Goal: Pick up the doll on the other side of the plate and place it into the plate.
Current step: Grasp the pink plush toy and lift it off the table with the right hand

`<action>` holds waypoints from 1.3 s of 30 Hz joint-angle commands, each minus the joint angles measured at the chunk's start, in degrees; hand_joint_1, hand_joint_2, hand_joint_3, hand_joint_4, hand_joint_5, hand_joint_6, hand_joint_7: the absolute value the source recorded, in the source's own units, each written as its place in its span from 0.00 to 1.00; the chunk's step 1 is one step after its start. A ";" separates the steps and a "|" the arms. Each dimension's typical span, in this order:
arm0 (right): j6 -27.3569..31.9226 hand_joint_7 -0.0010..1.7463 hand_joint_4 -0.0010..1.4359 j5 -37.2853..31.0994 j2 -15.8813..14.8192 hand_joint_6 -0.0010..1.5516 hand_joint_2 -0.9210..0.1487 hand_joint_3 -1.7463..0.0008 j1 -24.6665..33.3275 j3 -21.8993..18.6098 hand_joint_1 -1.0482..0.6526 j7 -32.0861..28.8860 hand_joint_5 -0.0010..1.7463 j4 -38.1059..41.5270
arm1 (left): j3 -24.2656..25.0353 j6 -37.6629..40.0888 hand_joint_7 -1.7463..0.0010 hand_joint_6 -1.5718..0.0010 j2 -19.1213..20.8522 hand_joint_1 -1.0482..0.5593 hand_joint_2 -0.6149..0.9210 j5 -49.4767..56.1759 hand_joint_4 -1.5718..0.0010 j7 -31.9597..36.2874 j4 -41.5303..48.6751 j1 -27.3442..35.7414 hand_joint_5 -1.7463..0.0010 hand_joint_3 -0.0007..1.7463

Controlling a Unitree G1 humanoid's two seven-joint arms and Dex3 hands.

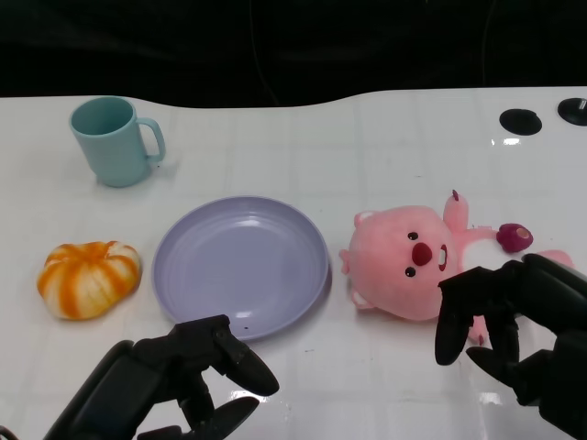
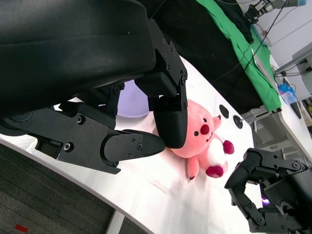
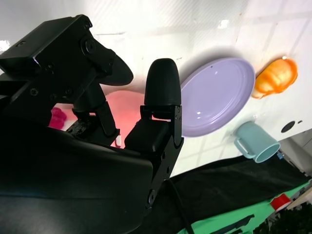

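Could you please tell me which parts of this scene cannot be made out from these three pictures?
- Pink doll: in the head view the right hand covers its lower body; in the right wrist view that hand hides nearly all of it.
- Purple plate: mostly behind the left hand in the left wrist view.
- Left hand: cut off by the head view's bottom edge.

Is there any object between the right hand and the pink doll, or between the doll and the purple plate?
Nothing visible blocks either path. The right hand hovers right by the pink doll, its fingers apart and holding nothing. Only bare white table lies between the doll and the purple plate. The pumpkin and mug are on the plate's other side.
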 commanded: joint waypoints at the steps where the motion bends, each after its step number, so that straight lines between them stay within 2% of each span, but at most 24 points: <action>1: 2.90 0.45 0.53 -0.49 0.81 0.49 0.41 0.45 -0.10 -1.16 0.60 -1.60 0.67 -1.57 | 0.40 0.23 0.40 0.58 0.65 0.50 1.00 -0.42 0.59 -0.51 -0.29 0.08 0.07 0.24; 3: 4.89 0.31 0.52 -1.74 1.07 0.46 0.31 0.59 -0.13 -0.90 0.56 -2.55 0.55 -2.50 | 0.50 0.07 0.40 0.58 0.68 0.51 0.99 -0.49 0.59 -0.53 -0.19 0.11 0.07 0.24; 5: 6.24 0.21 0.49 -2.69 1.53 0.44 0.23 0.71 -0.13 -0.78 0.53 -3.55 0.50 -3.11 | 0.59 0.11 0.40 0.58 0.77 0.50 0.99 -0.51 0.59 -0.60 -0.19 0.14 0.07 0.24; 8: 8.78 0.10 0.41 -3.51 2.49 0.35 0.08 0.88 -0.59 -0.84 0.47 -4.45 0.46 -3.74 | 0.81 -0.28 0.40 0.58 0.90 0.50 0.99 -0.55 0.59 -0.67 -0.13 0.26 0.06 0.25; 10: 12.30 0.06 0.35 -4.56 2.53 0.28 0.03 0.94 -1.39 -0.62 0.42 -4.13 0.44 -4.40 | 1.03 -0.59 0.40 0.58 0.99 0.50 0.99 -0.78 0.59 -0.81 0.01 0.35 0.06 0.25; 14: 18.01 0.01 0.23 -8.35 1.63 0.16 0.00 0.95 -3.00 0.45 0.32 -3.74 0.40 -5.78 | 1.30 -0.84 0.40 0.58 1.37 0.50 0.99 -0.74 0.59 -1.05 0.19 0.48 0.06 0.24; 18: 20.28 0.00 0.17 -11.26 0.81 0.12 0.00 0.93 -4.36 1.09 0.28 -3.64 0.38 -5.68 | 1.39 -0.84 0.40 0.58 1.80 0.51 0.99 -0.57 0.59 -1.22 0.17 0.54 0.07 0.24; 25: 25.09 0.00 0.15 -16.86 -0.48 0.09 0.00 0.94 -6.75 2.76 0.25 -2.87 0.37 -4.84 | 1.42 -1.55 0.40 0.58 1.83 0.51 0.99 -0.86 0.59 -1.11 0.87 0.38 0.07 0.24; 35: 29.73 0.01 0.09 -27.58 -3.10 0.09 0.00 0.93 -12.88 10.92 0.21 3.13 0.32 -1.08 | 1.49 -2.07 0.39 0.58 1.67 0.51 0.99 -0.96 0.59 -0.94 2.98 -0.98 0.07 0.23; 39: 29.13 0.01 0.15 -31.76 -2.78 0.11 0.00 0.93 -15.21 13.81 0.19 3.65 0.33 2.71 | 1.50 -2.55 0.39 0.58 1.76 0.50 1.00 -0.79 0.58 -0.90 3.28 -0.87 0.07 0.23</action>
